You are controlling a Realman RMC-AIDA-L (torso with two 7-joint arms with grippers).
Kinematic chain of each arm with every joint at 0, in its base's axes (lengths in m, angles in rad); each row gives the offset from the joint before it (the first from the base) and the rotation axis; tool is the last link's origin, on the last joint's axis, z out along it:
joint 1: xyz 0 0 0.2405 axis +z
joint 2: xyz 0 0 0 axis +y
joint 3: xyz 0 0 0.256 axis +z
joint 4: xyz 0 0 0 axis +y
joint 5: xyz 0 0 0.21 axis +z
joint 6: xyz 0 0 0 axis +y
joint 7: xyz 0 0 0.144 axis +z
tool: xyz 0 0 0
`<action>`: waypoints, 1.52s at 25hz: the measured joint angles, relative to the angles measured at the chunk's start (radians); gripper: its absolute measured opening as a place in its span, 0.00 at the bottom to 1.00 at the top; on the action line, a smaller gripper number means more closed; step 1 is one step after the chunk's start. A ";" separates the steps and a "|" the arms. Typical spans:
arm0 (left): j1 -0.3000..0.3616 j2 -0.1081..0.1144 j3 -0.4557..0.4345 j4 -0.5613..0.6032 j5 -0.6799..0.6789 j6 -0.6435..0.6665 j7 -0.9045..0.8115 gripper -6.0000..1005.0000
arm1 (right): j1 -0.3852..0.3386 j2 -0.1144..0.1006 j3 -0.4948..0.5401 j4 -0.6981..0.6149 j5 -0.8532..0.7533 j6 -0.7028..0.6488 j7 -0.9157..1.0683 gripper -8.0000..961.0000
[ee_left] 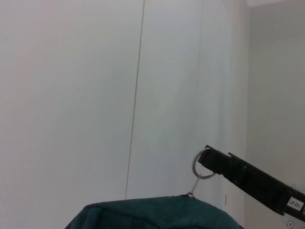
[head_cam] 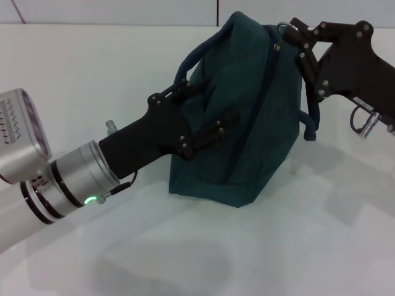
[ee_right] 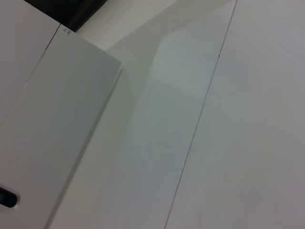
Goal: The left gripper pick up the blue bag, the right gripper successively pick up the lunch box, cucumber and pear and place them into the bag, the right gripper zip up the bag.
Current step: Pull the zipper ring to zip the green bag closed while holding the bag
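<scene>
Now the left gripper (head_cam: 203, 117) pinches the blue bag (head_cam: 253, 135) by its near side w/ handle, steadying it on the table (head_cam: 185, 246) so the right gripper (head_cam: 290, 32), pinched on the ring pull (ee_left: 204, 163), can zip.

we see a bare lab-like test space: a plain white table (head_cam: 185, 259), white wall panels (ee_left: 71, 95) with thin seams, and a white cabinet edge (ee_right: 57, 119).
</scene>
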 joint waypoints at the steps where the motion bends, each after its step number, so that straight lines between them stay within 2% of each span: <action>1: -0.002 0.000 -0.001 -0.001 0.000 0.000 0.000 0.79 | -0.001 0.000 0.000 0.000 0.000 -0.001 0.000 0.02; 13: 0.008 0.001 0.003 0.001 0.006 0.008 0.011 0.50 | -0.026 0.000 -0.005 0.000 0.009 -0.048 -0.008 0.02; 17: 0.015 0.011 0.004 0.006 0.035 0.049 0.012 0.33 | -0.031 0.000 -0.007 0.000 0.009 -0.072 -0.003 0.02; 23: 0.041 0.022 0.004 0.030 0.043 0.097 0.032 0.21 | -0.034 0.000 -0.079 0.005 0.011 -0.122 0.001 0.02; 29: 0.119 0.026 -0.005 0.116 0.032 0.056 0.042 0.15 | -0.037 0.000 -0.198 0.004 0.084 -0.127 0.001 0.02; 31: 0.122 0.026 -0.006 0.117 0.032 0.031 0.057 0.12 | -0.040 0.000 -0.223 0.008 0.141 -0.108 0.003 0.02; 38: 0.116 0.021 -0.006 0.115 0.031 -0.063 0.088 0.12 | -0.064 0.000 -0.225 0.035 0.295 -0.052 0.098 0.02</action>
